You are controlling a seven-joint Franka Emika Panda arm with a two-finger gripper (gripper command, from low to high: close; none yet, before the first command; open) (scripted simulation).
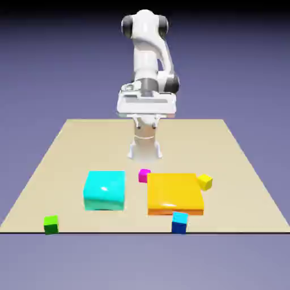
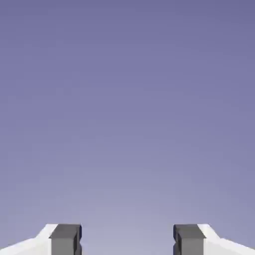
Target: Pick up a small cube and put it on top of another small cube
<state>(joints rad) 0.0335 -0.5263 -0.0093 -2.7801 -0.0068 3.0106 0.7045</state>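
Cube (image 1: 179,223) at the tabletop's (image 1: 96,141) near edge looks light and rigid, best grasped across opposite side faces by the empty, parted jaws.

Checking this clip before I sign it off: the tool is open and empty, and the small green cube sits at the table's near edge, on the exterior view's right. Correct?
Wrong side: the exterior view shows the small green cube on its left. The rest stands.
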